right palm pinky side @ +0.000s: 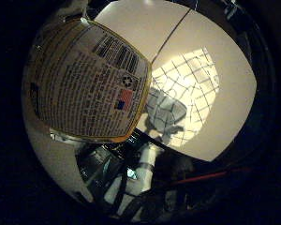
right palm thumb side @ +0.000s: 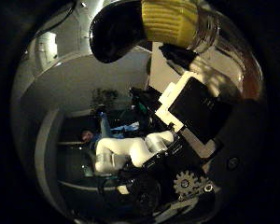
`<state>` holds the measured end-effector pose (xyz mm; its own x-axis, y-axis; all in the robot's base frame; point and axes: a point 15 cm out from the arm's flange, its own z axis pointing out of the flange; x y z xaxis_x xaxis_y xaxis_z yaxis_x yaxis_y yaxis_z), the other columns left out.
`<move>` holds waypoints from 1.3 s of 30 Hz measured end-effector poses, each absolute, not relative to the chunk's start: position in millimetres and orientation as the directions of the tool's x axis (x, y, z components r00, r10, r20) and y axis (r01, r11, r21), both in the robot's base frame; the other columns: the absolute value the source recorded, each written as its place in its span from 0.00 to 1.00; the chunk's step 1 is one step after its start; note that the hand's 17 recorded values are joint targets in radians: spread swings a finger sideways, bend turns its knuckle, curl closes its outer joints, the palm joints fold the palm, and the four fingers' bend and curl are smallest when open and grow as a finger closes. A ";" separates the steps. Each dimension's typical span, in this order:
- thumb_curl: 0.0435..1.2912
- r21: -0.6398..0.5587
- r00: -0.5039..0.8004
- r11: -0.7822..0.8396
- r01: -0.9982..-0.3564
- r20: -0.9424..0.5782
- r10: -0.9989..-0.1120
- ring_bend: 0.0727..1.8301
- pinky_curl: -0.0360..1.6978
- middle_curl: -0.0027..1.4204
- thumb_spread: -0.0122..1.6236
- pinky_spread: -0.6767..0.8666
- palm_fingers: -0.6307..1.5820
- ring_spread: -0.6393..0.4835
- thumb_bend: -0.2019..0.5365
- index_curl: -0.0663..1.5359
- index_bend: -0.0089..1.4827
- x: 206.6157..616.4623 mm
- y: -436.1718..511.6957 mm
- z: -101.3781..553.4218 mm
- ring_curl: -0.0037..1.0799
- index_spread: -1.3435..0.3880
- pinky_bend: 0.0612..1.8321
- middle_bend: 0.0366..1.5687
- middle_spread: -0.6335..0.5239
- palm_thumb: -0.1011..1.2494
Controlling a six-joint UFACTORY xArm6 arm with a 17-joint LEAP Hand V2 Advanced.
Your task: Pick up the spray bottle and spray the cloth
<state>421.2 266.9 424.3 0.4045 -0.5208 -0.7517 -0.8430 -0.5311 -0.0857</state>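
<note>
One object fills most of the little finger side view: the spray bottle (right palm pinky side: pixel 86 89), a plastic container with a yellow-bordered printed label, lying very close against the palm. In the thumb side view its upper part shows as a clear neck with a ribbed yellow collar and a black curved spray head. The white and black hand (right palm thumb side: pixel 189 109) has a finger reaching up beside that neck, so it is probably curled round the bottle and carrying it, though the views do not show contact plainly. Beyond the bottle, well apart from it, lies the white cloth with a dark grid pattern (right palm pinky side: pixel 189 91), spread on the pale white table top (right palm pinky side: pixel 140 28), with a shadow falling across it. The bottle's walls look smooth and somewhat slippery, stiff at the collar and likely yielding lower down; how full and heavy it is cannot be seen. The soundest hold, by my judgement, is high at the neck under the collar, leaving a finger free for the trigger.
</note>
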 end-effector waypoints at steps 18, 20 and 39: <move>0.58 -0.403 0.499 -0.342 -0.849 -0.825 -0.265 0.78 0.55 0.40 0.58 0.30 0.84 0.43 0.25 0.45 0.78 470.0 342.9 349.1 0.50 0.67 0.59 0.84 0.48 0.86; 0.59 -0.411 0.486 -0.304 -0.859 -0.841 -0.237 0.78 0.55 0.39 0.57 0.30 0.84 0.43 0.25 0.45 0.78 469.3 349.2 339.6 0.50 0.67 0.59 0.84 0.48 0.85; 0.58 -0.405 0.436 -0.184 -0.896 -0.882 -0.179 0.77 0.55 0.39 0.59 0.29 0.84 0.44 0.24 0.45 0.78 481.9 376.5 246.8 0.49 0.67 0.58 0.83 0.49 0.80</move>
<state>481.9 376.5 246.8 0.4355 -0.1790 -0.8822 -0.8957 -0.1840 -0.4048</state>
